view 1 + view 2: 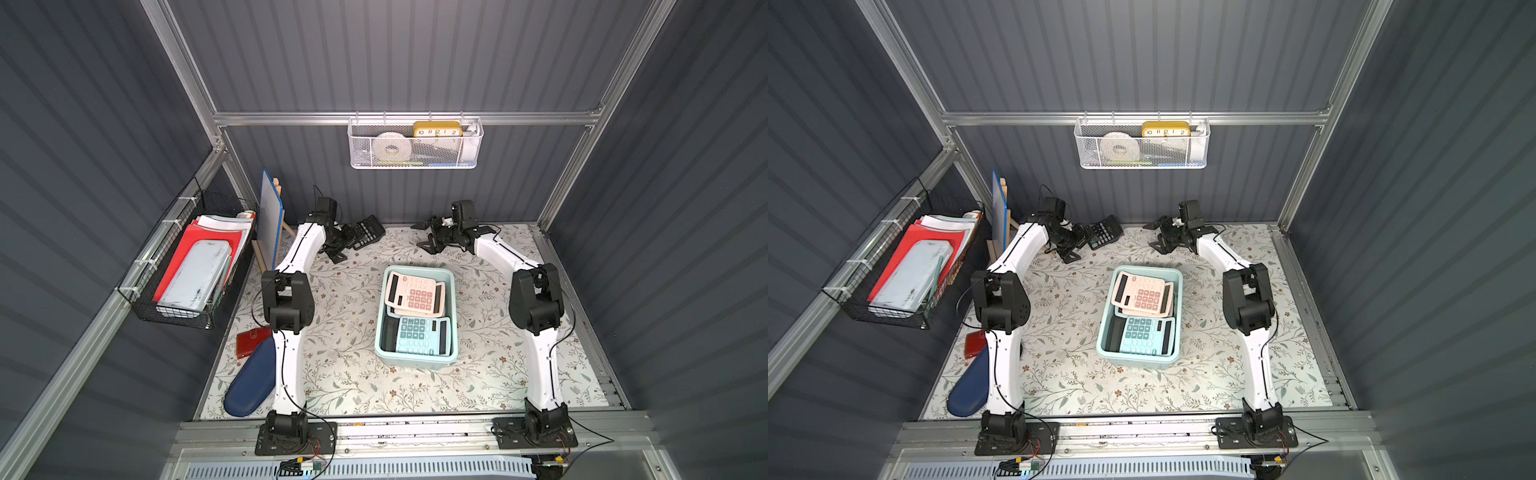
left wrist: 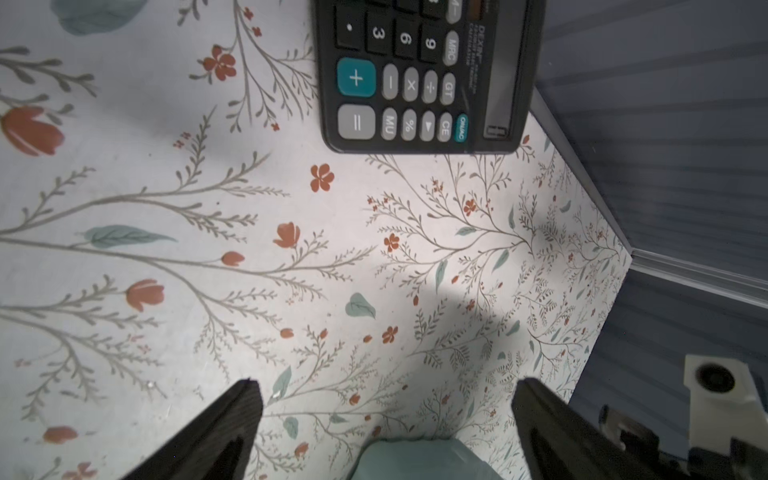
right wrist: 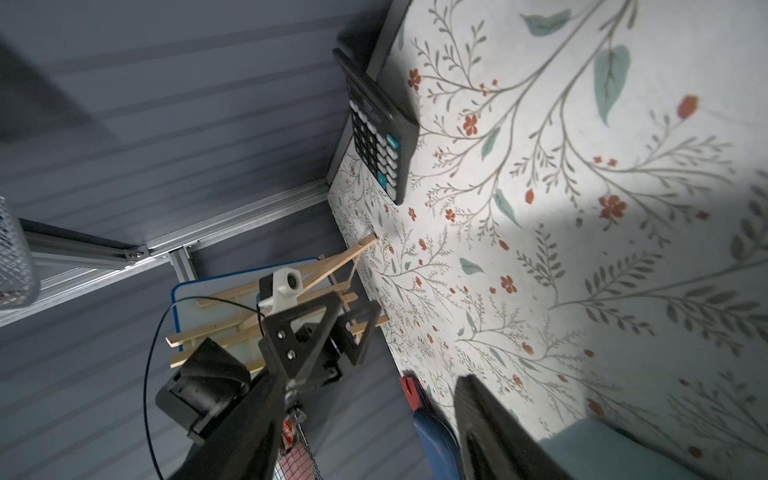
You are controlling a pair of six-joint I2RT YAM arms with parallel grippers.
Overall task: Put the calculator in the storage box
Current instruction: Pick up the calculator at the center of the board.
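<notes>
My left hand is opened wide and it holds nothing. Between its two fingers I see the flowered counter and part of the storage box. The black calculator lies in front of this hand with its keys facing up, and a piece of bare counter is between the fingertips and the calculator, so I do not touch it. In both top views the black calculator is at the far edge of the counter, close to the back wall, just beside my left hand and well apart from the storage box.

The storage box stands in the middle of the counter, between my two arms. Inside it are two pink calculators, one over the other in the far half, and a mint calculator in the near half.

My right hand is also near the far edge, beyond the box, and it points toward my left hand. Its fingers stand apart and nothing is between them.

A red wallet and a dark blue case lie on the counter near the base of my left arm.
</notes>
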